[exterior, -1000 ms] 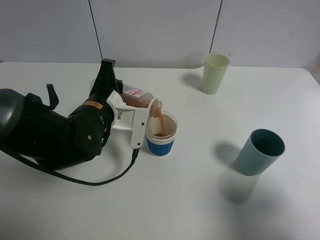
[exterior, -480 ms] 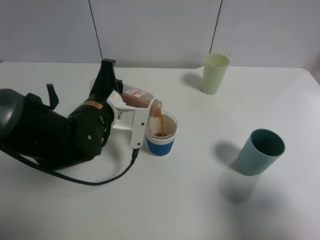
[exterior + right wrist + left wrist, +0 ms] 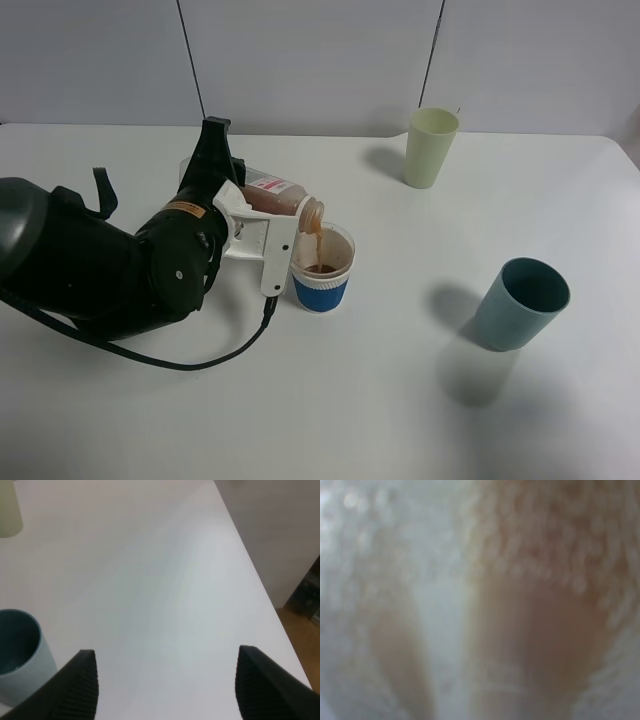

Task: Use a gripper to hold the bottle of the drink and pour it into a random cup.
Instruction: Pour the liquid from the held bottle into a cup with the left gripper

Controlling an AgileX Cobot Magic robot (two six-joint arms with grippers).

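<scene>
Pouring step in hand: small translucent squarish plastic bottle (image 3: 277, 194), pink label, brown drink, was tipped with its mouth over the short white paper cup with blue ribbed sleeve (image 3: 322, 270) on the white counter (image 3: 350, 400). Black left tool (image 3: 228, 182) was clamped on the bottle; right tool (image 3: 165, 685) stood apart. Next move likely: righting the bottle before overflow.

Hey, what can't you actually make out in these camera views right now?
- High view: how the left gripper grips the bottle, hidden by the white bracket.
- High view: the bottle's label text, too small.
- Left wrist view: everything is blur, with something brownish too close to the lens.
- Right wrist view: the right fingers and the teal cup, both cut off by the frame edge.
</scene>
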